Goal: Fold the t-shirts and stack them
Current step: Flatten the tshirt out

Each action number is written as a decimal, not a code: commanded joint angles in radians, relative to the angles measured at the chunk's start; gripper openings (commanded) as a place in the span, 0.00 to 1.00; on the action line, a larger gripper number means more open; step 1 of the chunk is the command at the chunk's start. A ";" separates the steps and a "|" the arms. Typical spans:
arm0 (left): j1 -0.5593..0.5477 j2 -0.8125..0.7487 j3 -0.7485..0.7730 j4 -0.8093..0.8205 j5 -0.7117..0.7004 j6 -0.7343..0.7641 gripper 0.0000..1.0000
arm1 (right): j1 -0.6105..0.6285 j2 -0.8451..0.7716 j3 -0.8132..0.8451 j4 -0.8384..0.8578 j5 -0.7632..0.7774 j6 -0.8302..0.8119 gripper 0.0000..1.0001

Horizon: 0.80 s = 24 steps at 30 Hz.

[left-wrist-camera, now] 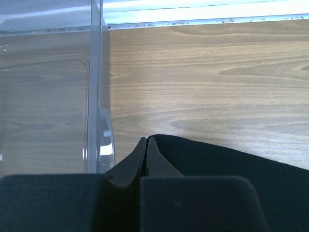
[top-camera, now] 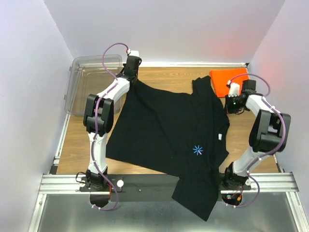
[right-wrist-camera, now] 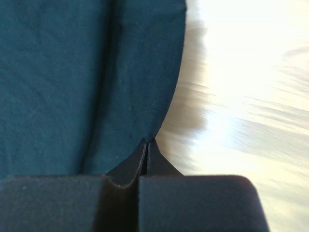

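Note:
A large black t-shirt [top-camera: 164, 125] lies spread over the wooden table, its blue starburst logo [top-camera: 197, 150] facing up and its lower part hanging over the near rail. My left gripper [top-camera: 131, 78] is at the shirt's far left corner, shut on the cloth [left-wrist-camera: 231, 164] at its tips [left-wrist-camera: 146, 139]. My right gripper [top-camera: 230, 102] is at the shirt's right edge, shut on the shoulder [right-wrist-camera: 72, 72] with its tips [right-wrist-camera: 147, 141] pinching the fabric edge. A folded orange t-shirt [top-camera: 227, 79] lies at the back right, just beyond the right gripper.
A clear plastic bin [top-camera: 82, 92] stands at the back left, its wall [left-wrist-camera: 94, 96] close beside the left gripper. White walls enclose the table on three sides. Bare wood [left-wrist-camera: 217, 72] shows behind the black shirt.

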 commanded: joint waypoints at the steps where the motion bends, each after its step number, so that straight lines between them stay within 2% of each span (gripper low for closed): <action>1: 0.010 -0.056 -0.015 0.024 0.012 -0.018 0.00 | -0.038 -0.108 -0.005 -0.015 0.099 -0.037 0.00; 17: 0.025 -0.051 -0.017 0.012 0.017 -0.025 0.00 | -0.104 -0.159 -0.143 -0.018 0.196 -0.135 0.01; 21: 0.025 -0.048 -0.012 0.006 0.023 -0.026 0.00 | -0.121 -0.128 -0.151 -0.017 0.179 -0.149 0.03; 24: 0.025 -0.046 -0.015 0.006 0.029 -0.028 0.00 | -0.124 -0.113 -0.160 -0.020 0.130 -0.168 0.10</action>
